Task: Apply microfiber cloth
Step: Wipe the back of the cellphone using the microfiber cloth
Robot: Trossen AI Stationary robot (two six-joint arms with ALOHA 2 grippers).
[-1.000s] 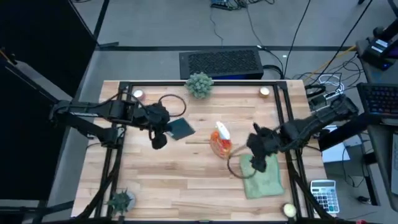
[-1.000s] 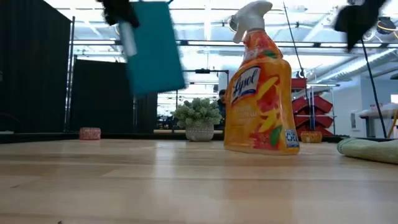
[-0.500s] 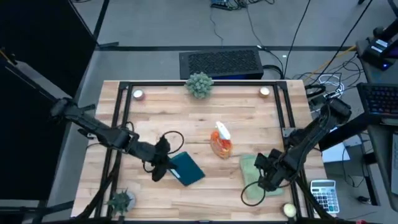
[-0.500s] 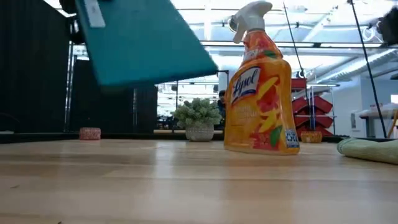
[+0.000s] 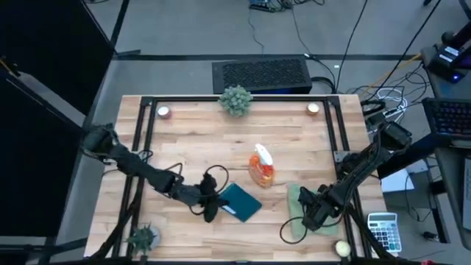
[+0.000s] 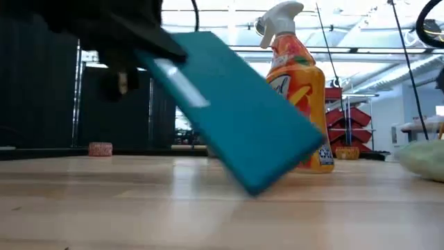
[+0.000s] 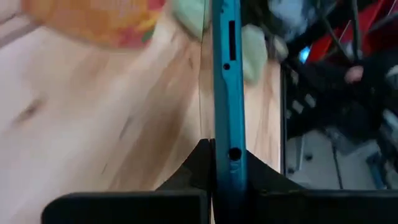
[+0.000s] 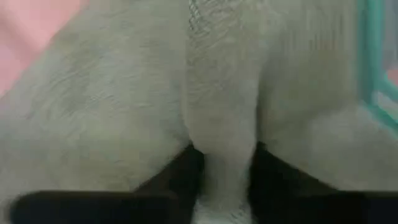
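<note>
The teal tablet (image 5: 241,203) hangs tilted over the near middle of the table, and my left gripper (image 5: 212,206) is shut on its left end. In the low view the tablet (image 6: 236,111) slopes down to the right. To its right, my right gripper (image 5: 310,217) is down on the pale green microfiber cloth (image 5: 295,197) and shut on it. The cloth (image 6: 423,156) lies on the table at the near right. The orange spray bottle (image 5: 260,169) stands upright between the two, a little farther back. My left gripper pinches the tablet's end between its two fingers (image 7: 186,177), one on each flat face, with the thin edge (image 7: 225,134) running on ahead of them. It comes from the table's left. The tablet's high end is at the fingers. I cannot tell whether its low corner (image 6: 254,189) touches the table. My right gripper pinches a raised fold of the cloth (image 8: 221,149) between its two fingers (image 8: 177,171), coming from above. The fold stands up between the fingers. The rest of the cloth spreads out on the table around them.
A potted plant (image 5: 235,99) stands at the far edge and a small one (image 5: 143,237) at the near left corner. Small candles sit at the far left (image 5: 163,112), far right (image 5: 313,109) and near right (image 5: 341,249). Black frame rails (image 5: 346,147) run along the table's sides.
My left gripper has carried the tablet down and toward the table's near and right edges, and the tablet now slopes steeply with its free end low. My right gripper has gone toward the near edge and down onto the cloth, which has humped up from lying flat.
</note>
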